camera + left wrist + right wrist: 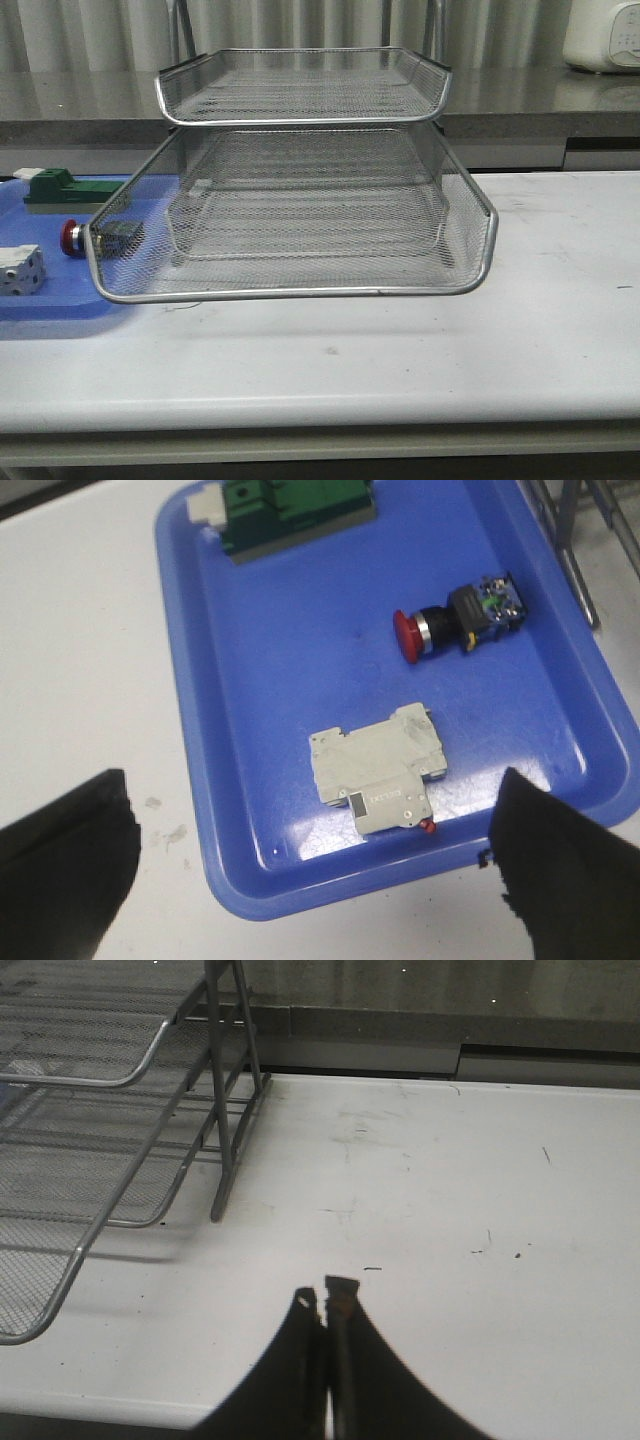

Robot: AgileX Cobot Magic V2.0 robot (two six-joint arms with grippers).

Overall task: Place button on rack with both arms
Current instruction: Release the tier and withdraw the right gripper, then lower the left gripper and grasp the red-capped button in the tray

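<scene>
White table [560, 330], button [455, 620] unlabelled, breaker [380, 770] print possibly illegible, left gripper [315, 880] released, right gripper [322, 1305] clenched.

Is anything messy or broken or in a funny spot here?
Nothing looks broken or spilled. The button lies on its side in the blue tray with a white part and a green-white block, all apart. The rack stands straight on the table, which only has small scuffs.

In the front view the rack's mesh [300, 220] veils the button's rear block [118, 238] (only its red head shows clear); the blue tray [60, 290] is cut off at left.
</scene>
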